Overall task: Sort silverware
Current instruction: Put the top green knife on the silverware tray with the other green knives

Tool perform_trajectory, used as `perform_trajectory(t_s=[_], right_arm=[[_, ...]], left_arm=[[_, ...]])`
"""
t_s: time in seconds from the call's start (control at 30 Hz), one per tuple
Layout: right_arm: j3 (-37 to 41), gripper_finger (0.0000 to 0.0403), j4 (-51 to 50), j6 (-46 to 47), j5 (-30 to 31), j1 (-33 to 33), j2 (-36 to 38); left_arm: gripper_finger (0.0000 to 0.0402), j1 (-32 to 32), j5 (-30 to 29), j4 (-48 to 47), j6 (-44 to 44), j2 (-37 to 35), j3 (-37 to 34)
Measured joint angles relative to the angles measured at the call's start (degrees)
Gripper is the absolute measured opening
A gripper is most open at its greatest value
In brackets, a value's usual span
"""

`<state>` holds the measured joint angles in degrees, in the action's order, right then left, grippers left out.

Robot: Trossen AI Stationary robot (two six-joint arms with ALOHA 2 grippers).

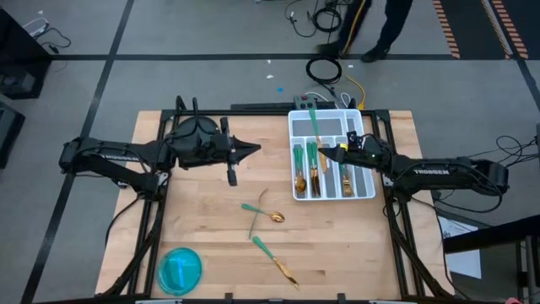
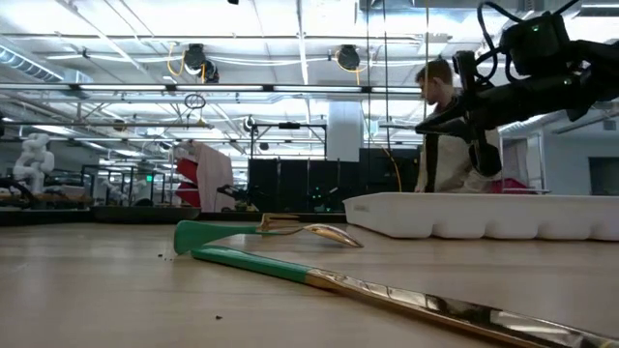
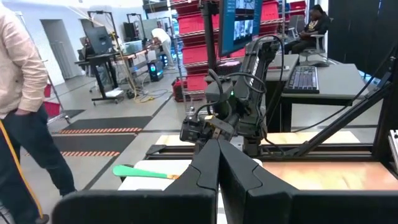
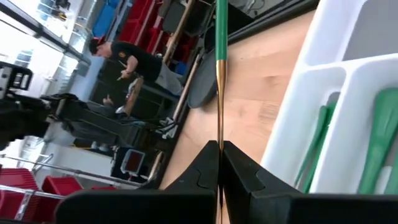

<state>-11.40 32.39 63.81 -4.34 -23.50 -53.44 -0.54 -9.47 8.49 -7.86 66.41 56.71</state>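
My right gripper (image 1: 326, 152) is over the white compartment tray (image 1: 333, 198) and is shut on one piece of silverware (image 1: 312, 122). That piece's teal handle (image 4: 219, 37) points toward the far edge. Several more teal-and-gold pieces lie in the tray's compartments. A spoon (image 1: 268, 214) lies flat on the wood in mid-table and crosses a thin gold piece. Another piece (image 1: 274, 259) lies nearer the near edge; in the low view it (image 2: 319, 275) is in front. My left gripper (image 1: 256, 150) is shut and hovers left of the tray, holding nothing. My right gripper pinches the held piece between its two fingers on the gold shaft (image 4: 219, 106), just below where the teal handle begins. The fingers come from the table's right and lie across the piece. It is lifted clear above the tray, and its handle (image 3: 143, 171) sticks out toward the far edge.
A blue round bowl (image 1: 180, 270) stands at the near left corner. Bare wood lies between the tray and the left arm. A person (image 2: 440, 126) stands beyond the table's far edge. Cables lie on the floor behind the tray.
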Motion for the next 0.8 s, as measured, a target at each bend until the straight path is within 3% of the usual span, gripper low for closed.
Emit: perform_trajectory(t_s=[0.5,0.8], right_arm=[[0.0,0.0,-1.6,-0.4,3.7,3.3,-5.1],[0.0,0.0,-4.2,-0.1,9.0,7.1,-6.3]], left_arm=[[0.0007,0.0,0.0,0.0,0.0,0.0,0.0],[0.0007,0.0,0.0,0.0,0.0,0.0,0.0]])
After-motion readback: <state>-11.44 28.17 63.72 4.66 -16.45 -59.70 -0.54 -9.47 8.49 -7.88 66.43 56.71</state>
